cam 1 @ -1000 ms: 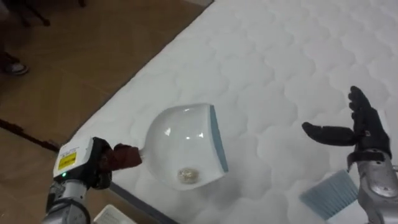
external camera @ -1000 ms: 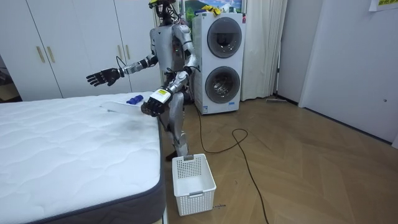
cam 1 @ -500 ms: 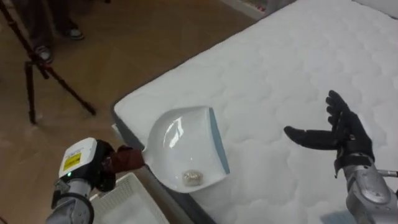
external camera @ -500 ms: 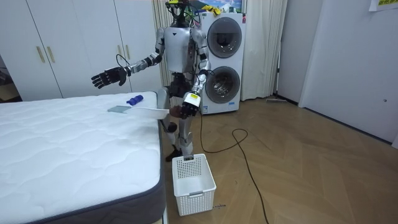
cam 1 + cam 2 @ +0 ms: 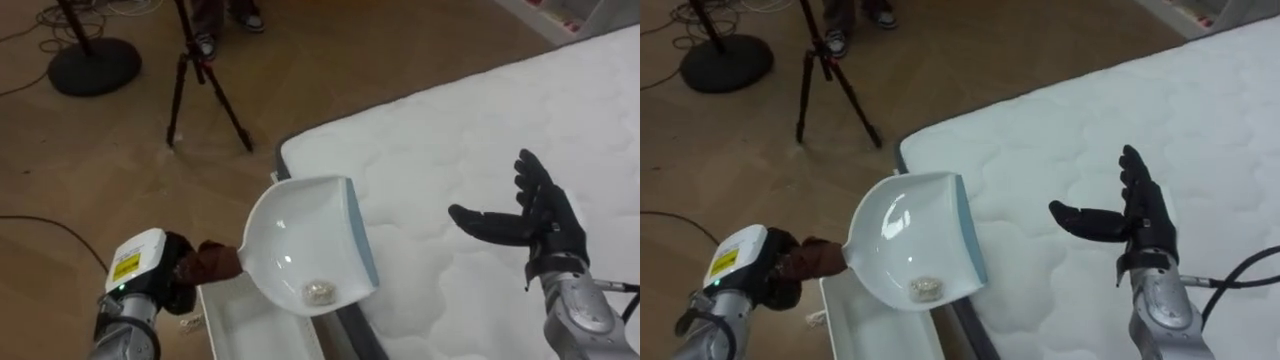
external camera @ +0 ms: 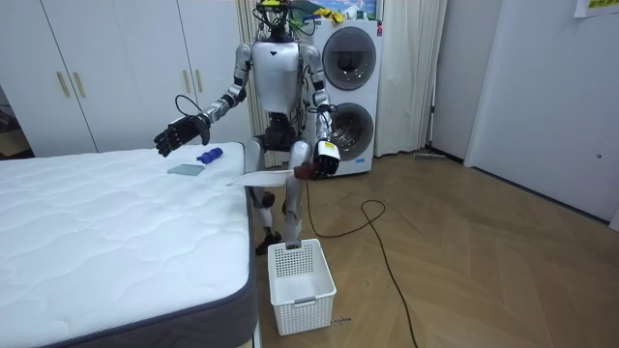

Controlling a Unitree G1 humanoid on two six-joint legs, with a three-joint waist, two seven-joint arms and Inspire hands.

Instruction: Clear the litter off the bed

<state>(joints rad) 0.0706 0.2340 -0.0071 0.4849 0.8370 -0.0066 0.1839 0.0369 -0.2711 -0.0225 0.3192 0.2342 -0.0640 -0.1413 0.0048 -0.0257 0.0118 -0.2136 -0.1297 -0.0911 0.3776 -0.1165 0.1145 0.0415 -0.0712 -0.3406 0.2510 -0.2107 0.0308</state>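
Swung off the mattress within 1 s, the dustpan (image 5: 308,243) now hangs past the corner of the bed (image 5: 470,120), its rear half over the white basket (image 5: 250,322) on the floor; the shift of the whole eye view and the room view show that the robot has turned away from the bed toward the basket. A small pale piece of debris (image 5: 320,291) lies near the pan's blue lip. The left hand (image 5: 188,278) has its fingers closed round the brown handle; the right hand (image 5: 535,222) is held above the mattress, fingers spread and holding nothing. Judgement: the sweeping is done and tipping the pan into the basket comes next.

Not resolved: what the debris is; the basket's near end, cut by the frame's lower edge; most of the left hand's fingers, behind the wrist housing. A tripod (image 5: 200,90) and a person's 2 shoes (image 5: 225,17) stand beyond.
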